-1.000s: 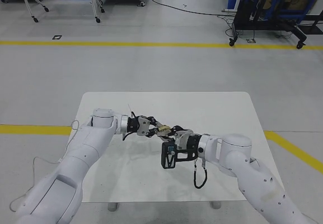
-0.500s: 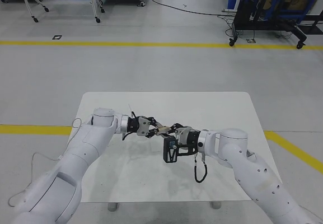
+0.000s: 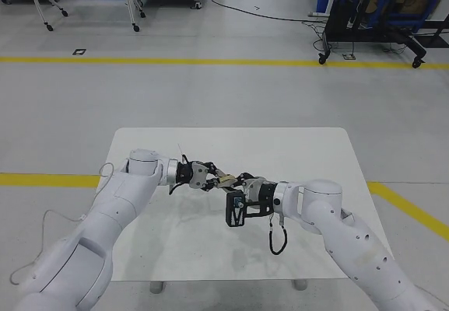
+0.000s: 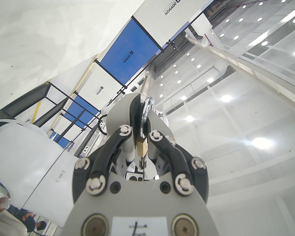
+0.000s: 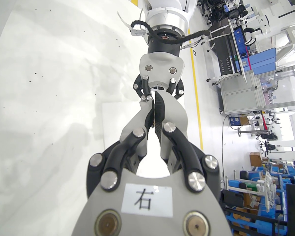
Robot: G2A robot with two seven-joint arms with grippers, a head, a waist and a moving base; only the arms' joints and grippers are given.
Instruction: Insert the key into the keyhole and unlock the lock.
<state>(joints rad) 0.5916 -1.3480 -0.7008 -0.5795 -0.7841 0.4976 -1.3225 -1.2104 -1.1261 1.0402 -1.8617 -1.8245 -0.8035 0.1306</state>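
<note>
**two grippers tip to tip over mid-table, lock in the left one**

top view, left to right: the left arm (image 3: 127, 198) comes in over the left edge of the table (image 3: 310, 148). the left gripper (image 3: 215, 177) is clamped on the lock (image 3: 226, 180), here a small brass spot held near the middle of the top. just beside the lock, tips toward it, is the right gripper (image 3: 241, 183), whose arm enters from the near right. a black bracket (image 3: 236, 211) and a cable loop (image 3: 277, 237) hang from the right wrist over the near half of the table. the meeting point lies well apart from all four edges, with white top on every side of it.

left wrist view: this view resolves the brass spot. the silver shackle (image 4: 146, 110) sits between the two pads near the fingertips, and the brass body (image 4: 142, 148) lies deeper, toward the palm. wall panels and ceiling lights stand behind.

right wrist view: the right gripper's fingers (image 5: 174, 116) are drawn together to a thin slit. what they pinch is too thin to tell, and the key cannot be made out. the left gripper faces them head on, close at the tips; whether they touch cannot be told. a yellow floor line runs past on one side.
</note>
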